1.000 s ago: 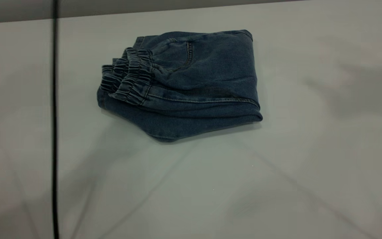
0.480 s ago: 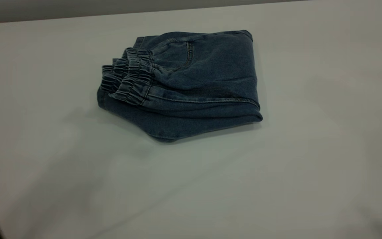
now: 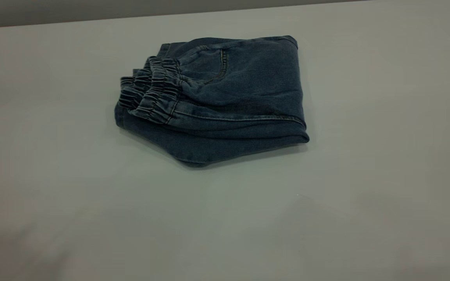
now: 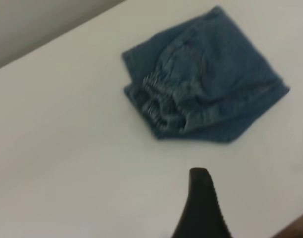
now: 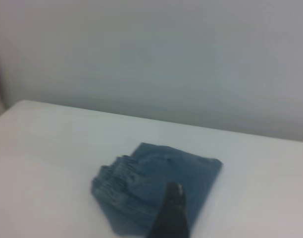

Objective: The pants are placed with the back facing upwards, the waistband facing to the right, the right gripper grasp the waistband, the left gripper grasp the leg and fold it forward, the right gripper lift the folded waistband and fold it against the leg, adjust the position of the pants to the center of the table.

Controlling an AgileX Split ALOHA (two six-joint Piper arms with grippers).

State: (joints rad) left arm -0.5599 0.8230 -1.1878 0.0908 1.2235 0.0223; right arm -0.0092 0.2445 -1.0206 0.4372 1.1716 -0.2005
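The pants [image 3: 213, 99] are shown as a compact folded bundle lying flat on the table [image 3: 365, 175], toward its far side in the exterior view. The waistband [image 3: 150, 91] is stacked in ruffled layers at the bundle's left edge, over the leg layers beneath; the printed leg cannot be made out.

No gripper is seen in the exterior view. In the left wrist view one finger of the left gripper [image 4: 201, 206] is seen, raised and well apart from the pants, which lie ahead of it. In the right wrist view one finger of the right gripper [image 5: 170, 213] is seen in front of the bundle, apparently above it and not touching. How far either pair of jaws is parted cannot be told; nothing is seen to be held.

Both folds are judged complete, with only the centring step possibly left. If a shift is made, the bundle is best taken through all layers at the folded edge and slid low over the table, so that the stacked waistband is not spilled open.
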